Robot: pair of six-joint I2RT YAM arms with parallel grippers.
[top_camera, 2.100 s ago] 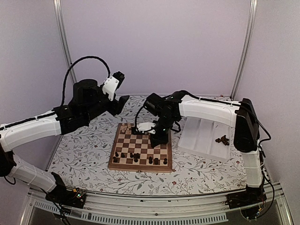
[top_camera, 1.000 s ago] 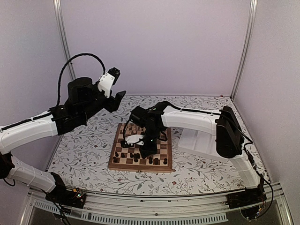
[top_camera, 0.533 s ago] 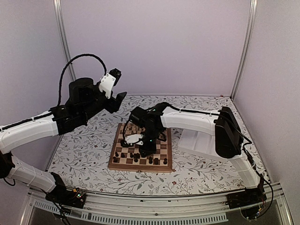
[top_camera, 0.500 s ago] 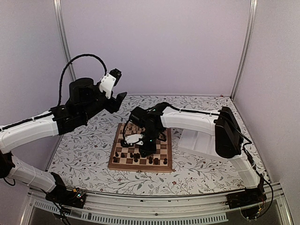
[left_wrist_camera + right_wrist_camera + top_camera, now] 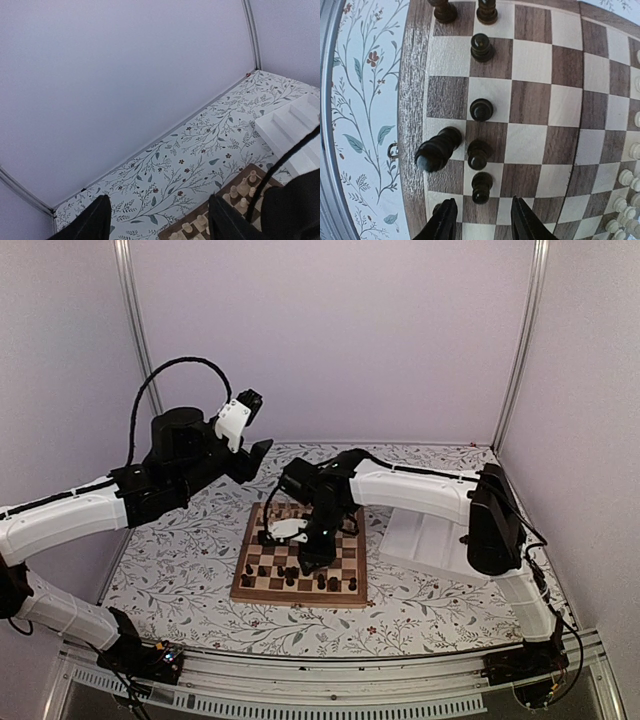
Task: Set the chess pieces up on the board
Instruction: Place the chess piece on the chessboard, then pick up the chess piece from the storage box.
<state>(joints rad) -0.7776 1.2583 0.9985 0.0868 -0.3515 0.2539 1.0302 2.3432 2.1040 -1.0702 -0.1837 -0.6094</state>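
While the right pincer (image 5: pixel 482 202) hangs spread and empty over the square wooden checkered board (image 5: pixel 540 102), small dark brown wooden chess pieces (image 5: pixel 481 109) stand near its edge; the left pincer (image 5: pixel 159 200), also spread, hovers aloft.

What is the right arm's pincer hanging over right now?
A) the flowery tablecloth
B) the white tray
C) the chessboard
C: in the wrist view the right pincer points down at the board, with dark chess pieces standing just past its fingers.
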